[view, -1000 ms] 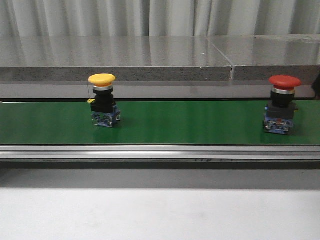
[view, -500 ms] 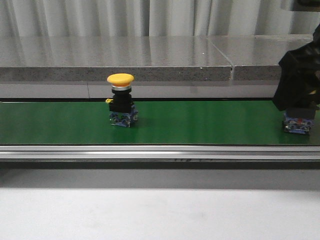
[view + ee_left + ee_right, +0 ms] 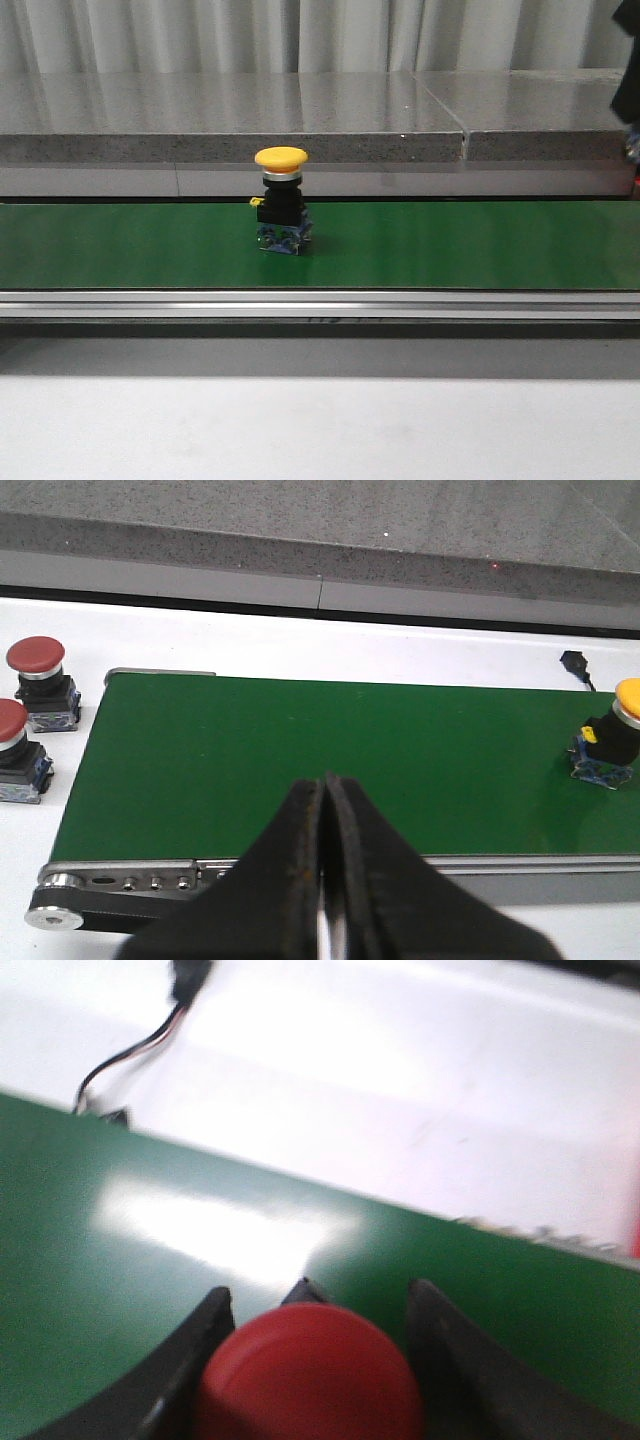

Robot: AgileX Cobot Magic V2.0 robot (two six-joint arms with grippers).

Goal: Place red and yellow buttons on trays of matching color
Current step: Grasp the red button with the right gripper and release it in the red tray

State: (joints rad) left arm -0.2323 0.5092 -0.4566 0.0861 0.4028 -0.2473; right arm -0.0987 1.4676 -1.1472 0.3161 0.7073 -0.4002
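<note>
A long green conveyor belt (image 3: pixel 450 245) is seen running across the front view, edged at the near side by a silver aluminium rail (image 3: pixel 320 305) and set on a white table (image 3: pixel 320 430). Behind the belt a grey speckled stone ledge (image 3: pixel 230 115) is shown, backed by pale pleated curtains (image 3: pixel 300 35). In the right wrist view a thin dark cable (image 3: pixel 130 1050) is seen lying on the white surface past the belt's edge.

The yellow button (image 3: pixel 281 200) is stood upright on the belt, its long axis vertical, with the yellow mushroom cap on top, a black body beneath and a blue base touching the belt. In the left wrist view it appears well apart from the left gripper (image 3: pixel 322 880), far off to one side and ahead of the fingertips. The left gripper's jaws are pressed together with nothing between them, hovering over the near edge of the belt. Two more red buttons (image 3: pixel 38 685) are seen upright on the white table, just beyond the belt's end roller, also well apart from those jaws.

The red button (image 3: pixel 310 1375) is held between the fingers of the right gripper (image 3: pixel 320 1330), one dark finger (image 3: pixel 190 1360) on each side of it, its red cap facing the wrist camera and its axis running along the fingers. The right jaws are clenched on it, above the green belt. In the front view only a dark sliver of the right arm (image 3: pixel 628 90) is visible at the frame's edge; the red button cannot be made out there.
</note>
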